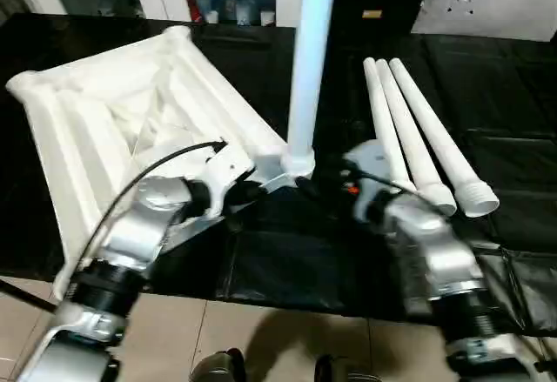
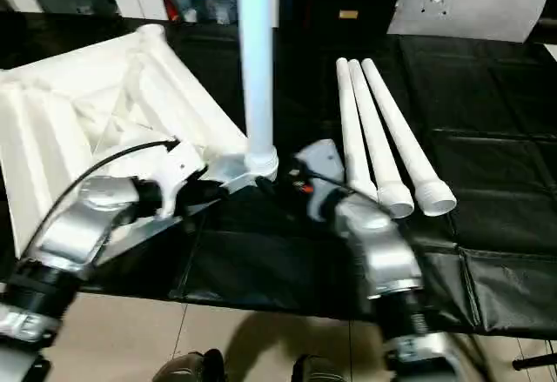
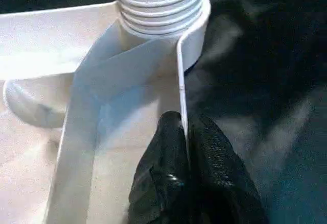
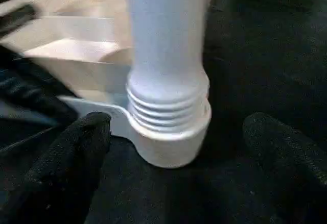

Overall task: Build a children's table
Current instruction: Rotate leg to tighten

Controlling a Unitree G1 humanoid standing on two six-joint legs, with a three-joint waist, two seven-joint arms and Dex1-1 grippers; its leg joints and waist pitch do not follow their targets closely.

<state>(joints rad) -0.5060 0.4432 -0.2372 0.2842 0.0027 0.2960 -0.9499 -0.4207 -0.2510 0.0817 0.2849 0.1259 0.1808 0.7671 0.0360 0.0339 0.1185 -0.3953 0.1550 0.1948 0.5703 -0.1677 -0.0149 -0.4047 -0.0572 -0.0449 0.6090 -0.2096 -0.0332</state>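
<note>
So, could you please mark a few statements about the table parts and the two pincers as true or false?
1. One leg stands upright in a corner socket of the tabletop. True.
2. Its thread is fully sunk in the socket. False: several thread rings show above the socket's rim.
3. Three spare legs lie side by side on the black workbench. True.
4. The left pincer is open and clear of the table. False: its fingers pinch a thin rim wall of the tabletop near that socket.
5. The right pincer is clamped on the upright leg. False: its fingers are spread on either side of the socket, not touching it.
</note>
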